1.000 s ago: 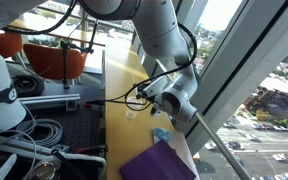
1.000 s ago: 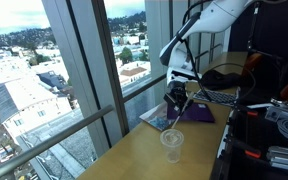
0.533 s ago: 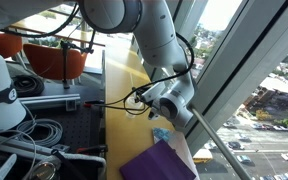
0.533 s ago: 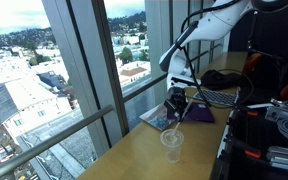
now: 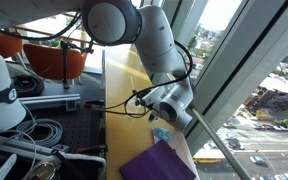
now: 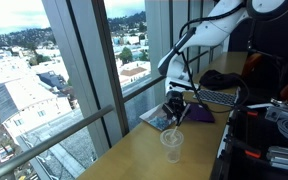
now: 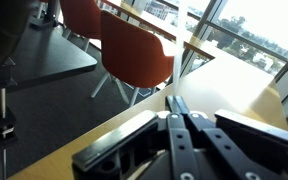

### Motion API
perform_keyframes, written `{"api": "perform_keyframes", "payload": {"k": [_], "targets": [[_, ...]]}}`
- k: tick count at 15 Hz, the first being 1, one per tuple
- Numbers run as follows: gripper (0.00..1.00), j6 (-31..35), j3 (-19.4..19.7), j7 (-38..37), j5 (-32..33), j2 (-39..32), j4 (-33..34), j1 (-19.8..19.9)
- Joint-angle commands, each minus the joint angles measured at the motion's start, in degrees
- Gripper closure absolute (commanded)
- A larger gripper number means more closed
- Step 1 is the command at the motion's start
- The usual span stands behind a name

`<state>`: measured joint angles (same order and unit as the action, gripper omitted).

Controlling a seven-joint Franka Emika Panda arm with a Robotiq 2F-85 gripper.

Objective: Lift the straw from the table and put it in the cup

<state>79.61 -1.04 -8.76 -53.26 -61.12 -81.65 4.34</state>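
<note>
The clear plastic cup [image 6: 172, 144] stands upright on the yellow-tan table [image 6: 134, 160]. My gripper [image 6: 177, 107] [image 6: 180, 119] hangs just above and behind the cup, shut on the thin pale straw. The straw slants down from the fingers toward the cup's rim. Its lower end is inside the cup. In the wrist view the two black fingers [image 7: 176, 103] are pressed together over the table top [image 7: 234, 80], and the straw shows between them. In an exterior view the gripper [image 5: 152, 104] hovers over the table [image 5: 124, 75]; cup and straw are partly hidden there.
A purple mat [image 6: 196, 114] lies behind the cup, also seen in an exterior view [image 5: 159, 162], with a small light-blue object [image 5: 161, 133] beside it. Black cables [image 6: 219, 85] lie further back. A slanted window frame [image 5: 219, 140] runs close along the table. Orange chairs [image 7: 134, 50] stand beyond.
The arm's upper links have swung a little and the gripper has shifted slightly with the straw. The cup has not moved.
</note>
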Motion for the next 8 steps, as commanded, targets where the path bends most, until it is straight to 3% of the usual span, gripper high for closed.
{"api": "perform_keyframes", "payload": {"k": [1, 8], "targets": [[1.00, -2.9, -0.8, -0.6, -1.1, -2.9, 4.3, 1.1], [1.00, -3.8, -1.0, -1.1, -1.4, -5.4, 7.0, 1.5]]}}
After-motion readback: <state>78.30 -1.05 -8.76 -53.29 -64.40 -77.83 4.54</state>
